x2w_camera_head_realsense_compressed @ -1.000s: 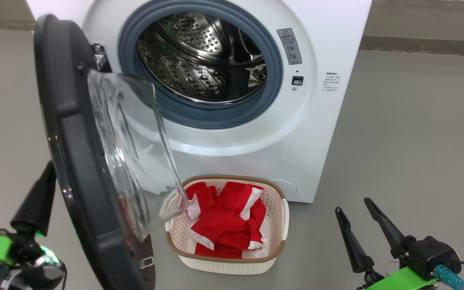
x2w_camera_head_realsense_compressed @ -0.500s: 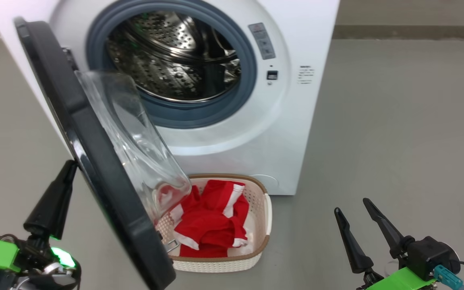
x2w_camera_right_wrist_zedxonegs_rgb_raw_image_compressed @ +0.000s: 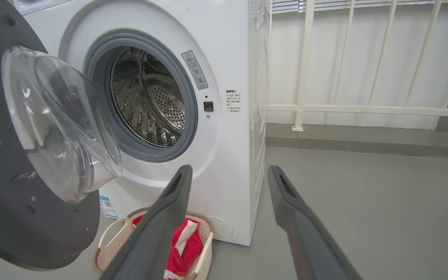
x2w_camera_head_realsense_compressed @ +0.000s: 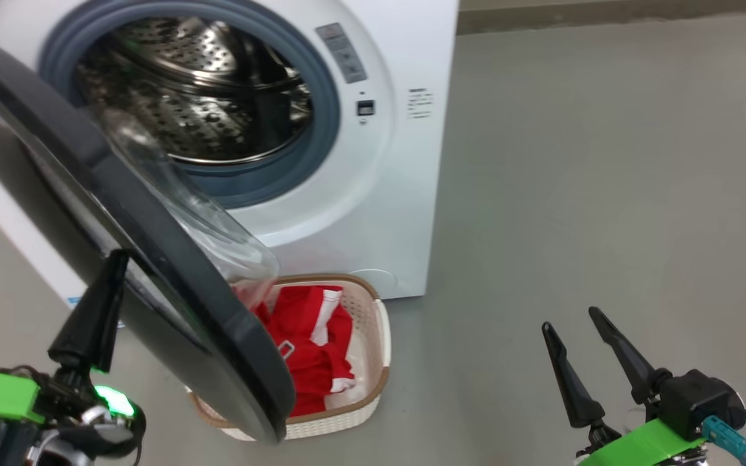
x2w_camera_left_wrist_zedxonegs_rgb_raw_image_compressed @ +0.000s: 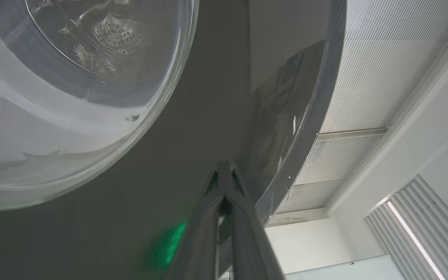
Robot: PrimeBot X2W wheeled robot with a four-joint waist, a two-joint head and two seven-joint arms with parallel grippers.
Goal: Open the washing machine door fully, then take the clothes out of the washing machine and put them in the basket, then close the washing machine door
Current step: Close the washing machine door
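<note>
Fingers [x2w_camera_head_realsense_compressed: 94, 310] of my left claw [x2w_camera_head_realsense_compressed: 118, 259] are pressed shut on nothing in the head view. They form one dark point that lies up against the outer face of the door [x2w_camera_head_realsense_compressed: 153, 259]. The door stands part-way open, slanting from that claw's tip away to the right, with the washer [x2w_camera_head_realsense_compressed: 399, 162] beyond it and the steel drum [x2w_camera_head_realsense_compressed: 198, 84] bare inside. The basket [x2w_camera_head_realsense_compressed: 383, 362] sits on the floor [x2w_camera_head_realsense_compressed: 606, 194] just in front of the washer. It is between my two claws and nearer the left one, and the door's lower edge hangs over its near corner. Red clothes [x2w_camera_head_realsense_compressed: 311, 343] with white trim lie inside the basket. My right claw [x2w_camera_head_realsense_compressed: 570, 320] is well off to the right of the basket, jaws spread wide and empty over bare floor.

From the left wrist, the closed tips meet the door's glossy dark rim. I cannot tell how firmly they bear on it. The glass bowl [x2w_camera_left_wrist_zedxonegs_rgb_raw_image_compressed: 72, 97] bulges up and to the left of the tips, and a ribbed ceiling [x2w_camera_left_wrist_zedxonegs_rgb_raw_image_compressed: 364, 77] shows to the right.

From the right wrist, the open fingers frame the washer's right front corner. The door and drum are to the upper left, the basket and clothes sit behind the left finger, and a white railing [x2w_camera_right_wrist_zedxonegs_rgb_raw_image_compressed: 305, 109] is to the upper right.
</note>
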